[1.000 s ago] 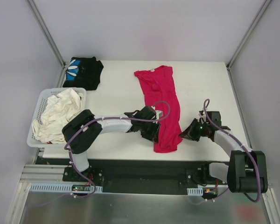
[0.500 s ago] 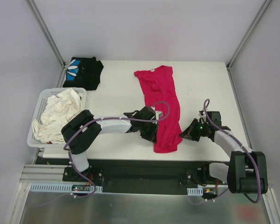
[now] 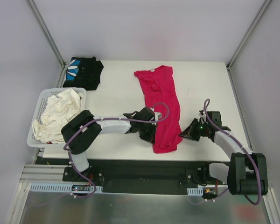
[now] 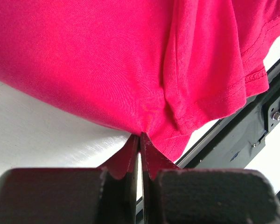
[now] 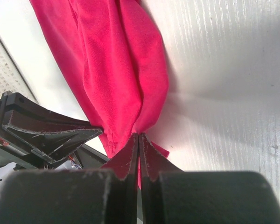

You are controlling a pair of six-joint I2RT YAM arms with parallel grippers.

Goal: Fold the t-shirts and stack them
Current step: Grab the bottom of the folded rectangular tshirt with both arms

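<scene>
- Two t-shirts are on the white desk [image 3: 116,93], well apart from each other.
- The magenta-red t-shirt [image 3: 161,100] lies stretched out lengthwise right of the desk's middle. Its collar is at the far end and its hem is close to the near edge.
- The cloth is not flat: long wrinkles run down it, and the near part is drawn in narrower than the shoulders.
- The left arm [image 3: 107,125] reaches across from the left, low over the desk, to the shirt's near left edge.
- The left jaws are pressed together on a pinch of that edge. In the left wrist view the red cloth puckers right at the tips, with the stitched hem hanging just to the right.
- The right arm [image 3: 228,137] comes in from the right to the near right edge of the same shirt.
- The right jaws are likewise closed tight on a bunched fold of red cloth, which fans out from their tips in the right wrist view.
- The black t-shirt [image 3: 84,72], with a blue-and-white print, sits folded into a compact packet at the far left corner of the desk, untouched by either arm.
- A white lattice basket [image 3: 36,112] stands at the left side of the desk, near the left arm's base, holding crumpled cream cloth [image 3: 58,112].
</scene>
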